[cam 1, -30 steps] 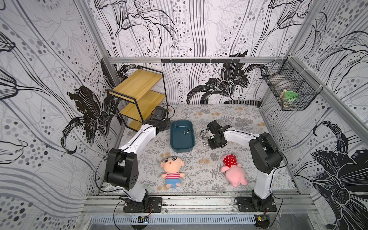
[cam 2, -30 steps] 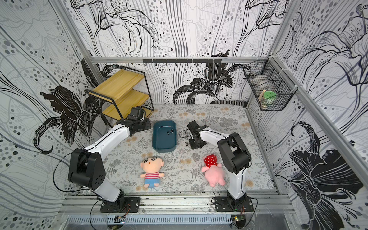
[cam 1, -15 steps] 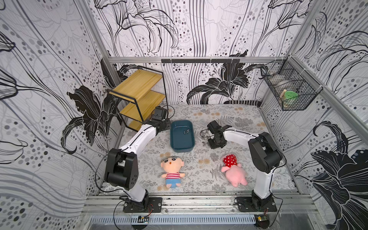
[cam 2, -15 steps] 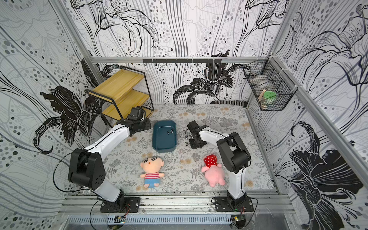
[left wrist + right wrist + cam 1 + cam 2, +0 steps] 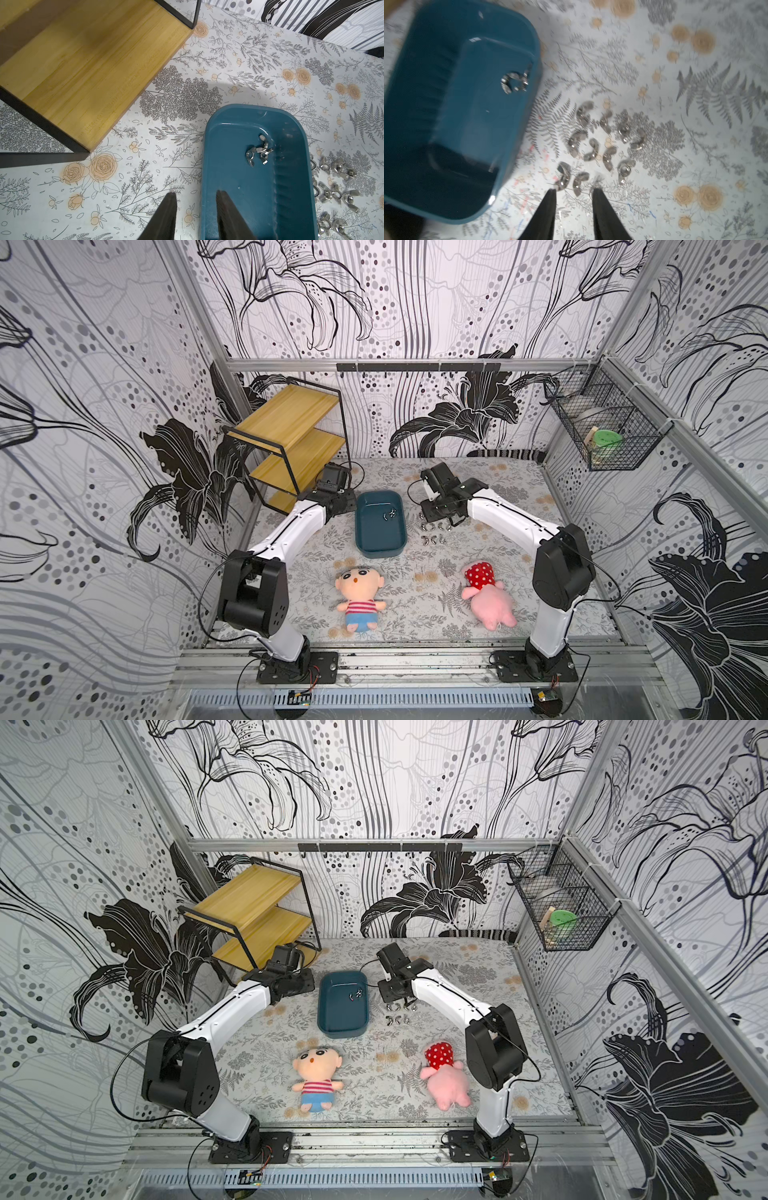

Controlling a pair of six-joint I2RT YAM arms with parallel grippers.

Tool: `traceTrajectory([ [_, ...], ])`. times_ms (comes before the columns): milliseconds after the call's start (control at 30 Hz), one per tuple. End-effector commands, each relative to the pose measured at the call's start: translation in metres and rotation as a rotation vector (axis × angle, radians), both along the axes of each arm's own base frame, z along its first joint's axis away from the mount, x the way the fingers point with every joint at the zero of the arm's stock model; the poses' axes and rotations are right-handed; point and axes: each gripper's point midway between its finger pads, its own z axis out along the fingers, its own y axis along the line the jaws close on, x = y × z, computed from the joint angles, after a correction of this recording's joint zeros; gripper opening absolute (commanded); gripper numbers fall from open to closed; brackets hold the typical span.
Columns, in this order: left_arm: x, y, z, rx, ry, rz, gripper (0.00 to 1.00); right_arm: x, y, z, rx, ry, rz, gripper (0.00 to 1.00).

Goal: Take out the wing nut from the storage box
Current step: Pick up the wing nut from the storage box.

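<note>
Right gripper (image 5: 574,192) parted, empty; left gripper (image 5: 196,194) parted above the box wall.
Just past the right jaws, shiny curved loose nuts (image 5: 591,149) dot the floral mat (image 5: 675,104); beyond, the glossy round-cornered teal storage box (image 5: 436,104) holds a tangled wing nut cluster (image 5: 515,82).

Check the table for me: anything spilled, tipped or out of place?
Nothing stands out. The storage box sits flat with a few wing nuts inside; the loose nuts lie clustered on the mat beside it, not scattered.
</note>
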Motion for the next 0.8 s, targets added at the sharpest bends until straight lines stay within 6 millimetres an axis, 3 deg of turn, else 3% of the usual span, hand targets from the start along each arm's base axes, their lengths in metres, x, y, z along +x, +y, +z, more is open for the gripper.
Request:
traceTrajectory([
  [0,-0.006,0.003,0.000,0.011,-0.006,0.009,0.39,0.006,0.033,0.003,0.007,-0.001,0.070,0.35],
  [133,-0.009,0.006,-0.004,0.007,0.005,0.022,0.40,0.016,0.075,0.002,0.033,-0.007,0.129,0.35],
  [300,-0.012,0.015,-0.006,-0.005,0.005,0.047,0.40,0.018,0.112,-0.021,0.080,0.035,0.154,0.35],
  [767,-0.023,0.027,-0.012,-0.027,0.008,0.081,0.40,0.032,0.136,-0.066,0.216,0.087,-0.087,0.36],
])
